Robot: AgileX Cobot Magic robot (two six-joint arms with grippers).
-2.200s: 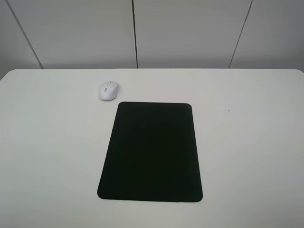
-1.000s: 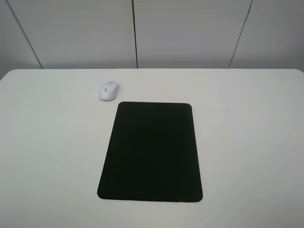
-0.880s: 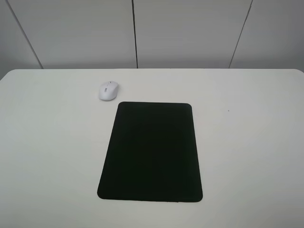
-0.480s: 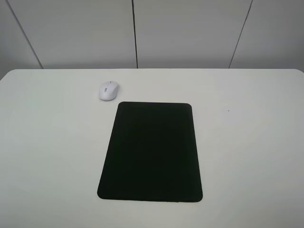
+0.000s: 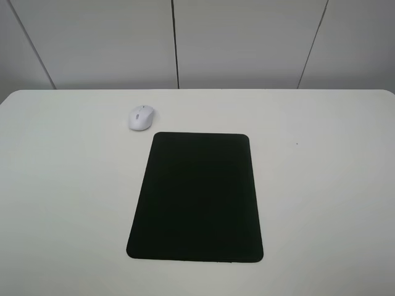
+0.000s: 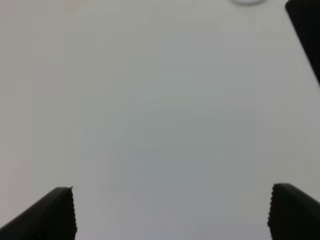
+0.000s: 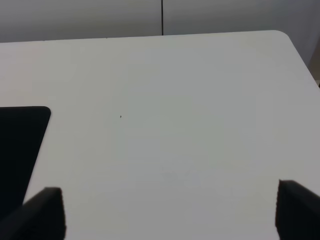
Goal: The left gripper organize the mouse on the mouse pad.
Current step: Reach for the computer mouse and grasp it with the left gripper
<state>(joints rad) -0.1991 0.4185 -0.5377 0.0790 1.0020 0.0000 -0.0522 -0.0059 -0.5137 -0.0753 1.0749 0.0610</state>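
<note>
The white mouse lies on the white table, just off the far left corner of the black mouse pad, with a small gap between them. No arm shows in the exterior high view. In the left wrist view my left gripper stands open over bare table, its fingertips spread wide; a sliver of the mouse and a corner of the pad sit at the picture's edge. My right gripper is open too, with the pad's corner beside it.
The white table has rounded far corners and ends at a grey panelled wall. A tiny dark speck marks the tabletop right of the pad.
</note>
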